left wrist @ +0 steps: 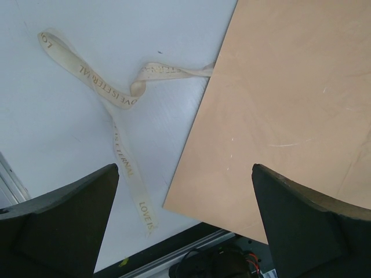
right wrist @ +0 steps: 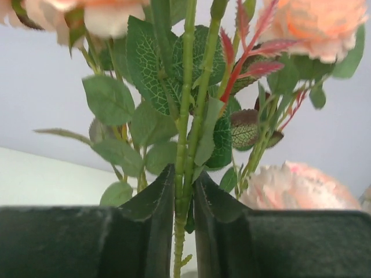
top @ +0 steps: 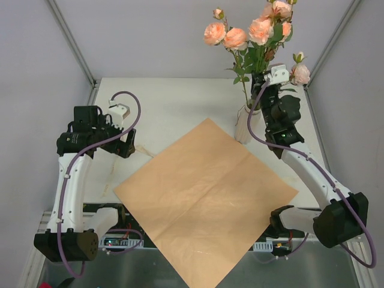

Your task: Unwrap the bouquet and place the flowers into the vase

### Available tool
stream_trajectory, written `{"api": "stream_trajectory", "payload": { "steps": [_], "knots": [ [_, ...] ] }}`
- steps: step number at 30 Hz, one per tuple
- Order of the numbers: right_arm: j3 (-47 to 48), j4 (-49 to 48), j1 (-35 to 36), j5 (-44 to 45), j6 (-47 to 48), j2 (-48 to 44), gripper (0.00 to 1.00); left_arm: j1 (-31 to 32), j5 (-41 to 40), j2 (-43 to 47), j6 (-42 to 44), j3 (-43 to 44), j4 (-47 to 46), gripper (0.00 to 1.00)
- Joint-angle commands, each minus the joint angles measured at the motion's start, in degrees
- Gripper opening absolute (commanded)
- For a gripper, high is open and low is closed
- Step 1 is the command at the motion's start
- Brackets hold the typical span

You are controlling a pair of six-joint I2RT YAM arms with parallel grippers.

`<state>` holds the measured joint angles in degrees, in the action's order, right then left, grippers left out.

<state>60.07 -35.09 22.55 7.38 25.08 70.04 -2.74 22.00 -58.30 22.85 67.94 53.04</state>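
Several flowers (top: pixel 260 30) upright in vase (top: pixel 243 127)

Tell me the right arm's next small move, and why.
Probably open the right fingers and back straight off. They pinch one green stem, and the flowers already stand upright in the vase, so a pull while closed would likely drag them out. The paper lies flat, unwrapped.

White table (top: pixel 180 108), grey walls (top: pixel 150 36), metal corner struts (top: pixel 72 39).
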Motion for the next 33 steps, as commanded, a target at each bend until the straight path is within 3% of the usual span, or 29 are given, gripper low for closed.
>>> {"api": "stream_trajectory", "payload": {
  "steps": [1, 4, 6, 7, 9, 13, 19, 21, 27, 33],
  "knots": [
    [-2.33, -4.38, 0.66, 4.56, -1.61, -5.16, 0.32, -0.51, -0.29, 1.96, -1.49, 0.18, 0.40, 0.99],
    [-1.98, 0.88, 0.83, 7.04, -3.19, -9.02, 0.51, -0.60, -0.20, 2.93, -1.23, 0.26, 0.49, 0.99],
    [-1.45, 5.28, 1.97, 7.56, -3.72, -11.14, 0.58, -0.51, -0.46, 3.19, -1.14, 0.35, 0.40, 0.99],
    [-0.58, 7.04, 2.24, 7.48, -3.81, -12.98, 0.72, -0.51, -0.55, 3.20, -0.97, 0.35, 0.40, 0.99],
    [1.35, 14.15, 3.29, 8.09, -3.99, -14.23, 0.88, -0.51, -0.82, 3.02, -0.70, 0.26, 0.31, 0.99],
    [8.03, 31.02, 4.00, 7.22, -8.11, -16.42, 1.00, -0.51, -0.30, 2.67, -1.23, 0.79, -0.12, 0.99],
    [16.30, 63.23, 4.00, 6.86, -21.17, -14.15, 0.96, -0.51, 2.34, 2.14, -2.99, 2.02, -1.00, 0.99],
    [15.17, 67.68, 4.17, 7.30, -23.93, -13.97, 0.96, -0.60, 3.57, 2.32, -4.04, 1.67, -1.36, 0.99],
    [5.16, 66.47, 5.58, 3.44, -27.19, -19.49, 0.96, -0.51, 2.79, 2.93, -5.89, -1.05, -4.17, 0.99],
    [5.40, 67.87, 6.37, 3.78, -25.87, -16.96, 0.96, -0.51, 0.59, 3.02, -6.59, -3.25, -6.36, 0.99]
  ]
}}
